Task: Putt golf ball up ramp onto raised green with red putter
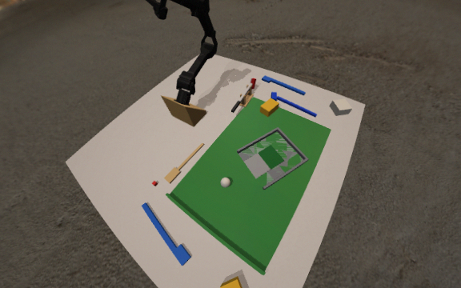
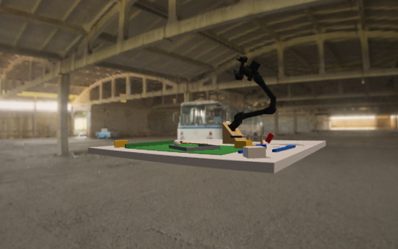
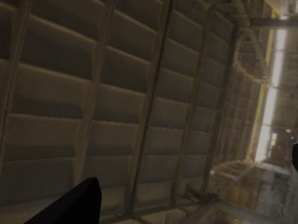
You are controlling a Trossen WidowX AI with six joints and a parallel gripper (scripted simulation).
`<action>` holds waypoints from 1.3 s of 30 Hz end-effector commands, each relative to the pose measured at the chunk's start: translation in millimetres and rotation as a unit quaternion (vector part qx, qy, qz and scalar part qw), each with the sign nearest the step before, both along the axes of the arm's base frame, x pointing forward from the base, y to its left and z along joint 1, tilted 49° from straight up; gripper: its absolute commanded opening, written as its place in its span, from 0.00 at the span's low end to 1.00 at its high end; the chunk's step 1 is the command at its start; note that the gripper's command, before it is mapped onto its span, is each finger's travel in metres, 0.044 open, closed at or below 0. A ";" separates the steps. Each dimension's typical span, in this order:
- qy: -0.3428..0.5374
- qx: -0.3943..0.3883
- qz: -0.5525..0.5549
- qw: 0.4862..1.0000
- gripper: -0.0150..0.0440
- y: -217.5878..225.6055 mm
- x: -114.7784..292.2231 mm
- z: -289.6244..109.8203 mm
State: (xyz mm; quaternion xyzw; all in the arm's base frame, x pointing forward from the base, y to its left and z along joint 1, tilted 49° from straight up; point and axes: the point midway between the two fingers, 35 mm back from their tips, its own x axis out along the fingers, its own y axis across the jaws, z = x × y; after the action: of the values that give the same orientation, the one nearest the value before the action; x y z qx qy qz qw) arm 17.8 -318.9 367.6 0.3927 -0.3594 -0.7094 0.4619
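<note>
The red putter, with its red head and black grip, leans on a small wooden rack beside the mat's back left corner. The white golf ball is on the green mat, in front of the grey ramp. The dark green square of the raised green lies behind the ramp, inside a grey border. My gripper is open and empty, high above the table and far from putter and ball. In the top view it is partly cut off.
Blue clubs lie behind the mat, another at front left. A wooden paddle and red cube lie left of the mat. A yellow block, white block and wooden wedge stand farther back.
</note>
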 end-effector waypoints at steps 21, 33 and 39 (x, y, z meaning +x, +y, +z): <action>0.517 0.148 0.722 0.435 1.00 113.7 224.8 -199.1; 0.488 -0.070 0.870 0.002 1.00 237.1 249.2 -250.7; 0.400 -0.215 0.876 -0.164 1.00 298.2 244.0 -259.9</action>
State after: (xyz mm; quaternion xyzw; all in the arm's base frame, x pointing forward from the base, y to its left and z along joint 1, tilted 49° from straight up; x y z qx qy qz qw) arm 268.7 -89.8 120.7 -0.0607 0.5189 0.2099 0.8264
